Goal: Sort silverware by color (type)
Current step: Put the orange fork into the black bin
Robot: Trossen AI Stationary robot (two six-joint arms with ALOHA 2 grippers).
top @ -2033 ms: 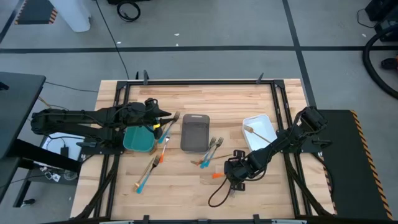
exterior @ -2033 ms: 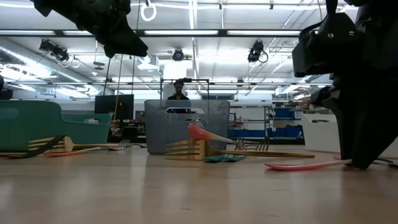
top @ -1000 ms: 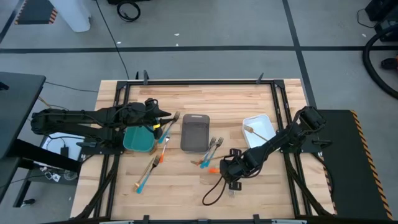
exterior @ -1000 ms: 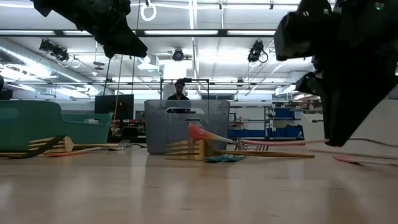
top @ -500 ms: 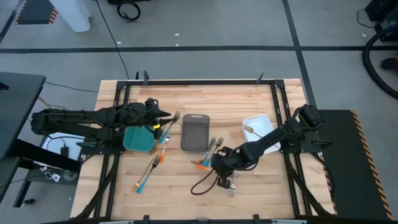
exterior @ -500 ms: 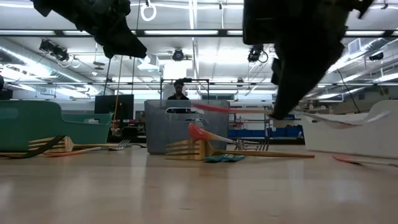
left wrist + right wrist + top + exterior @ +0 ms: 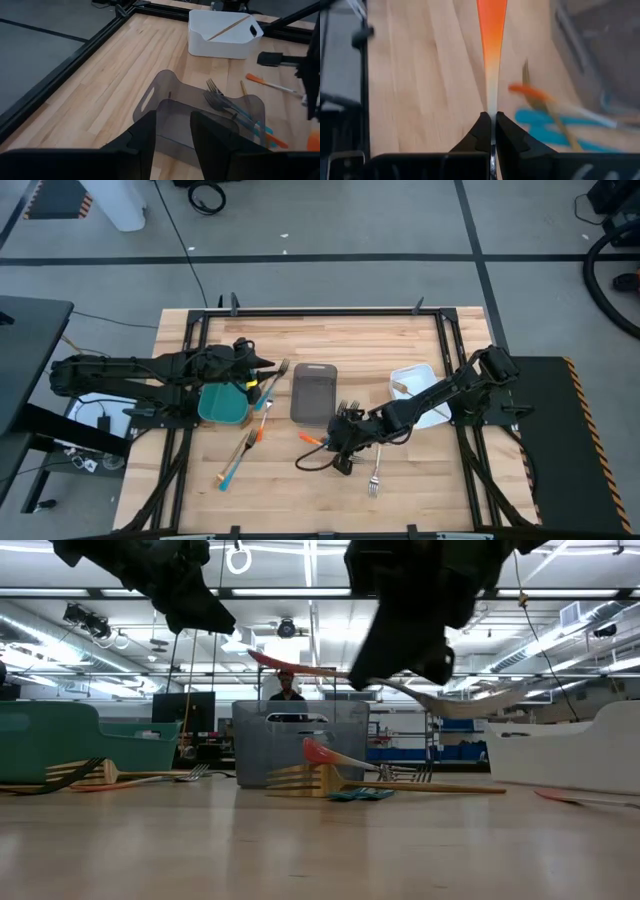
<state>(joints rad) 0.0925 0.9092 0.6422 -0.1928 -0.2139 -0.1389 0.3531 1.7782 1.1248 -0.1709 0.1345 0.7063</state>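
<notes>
The right gripper – jaws clamped on an orange-handled utensil – holds it above the table, just beside the grey tray; the left gripper hangs by the teal tray, jaws apart

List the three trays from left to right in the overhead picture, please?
Teal tray → grey tray → white tray.
</notes>
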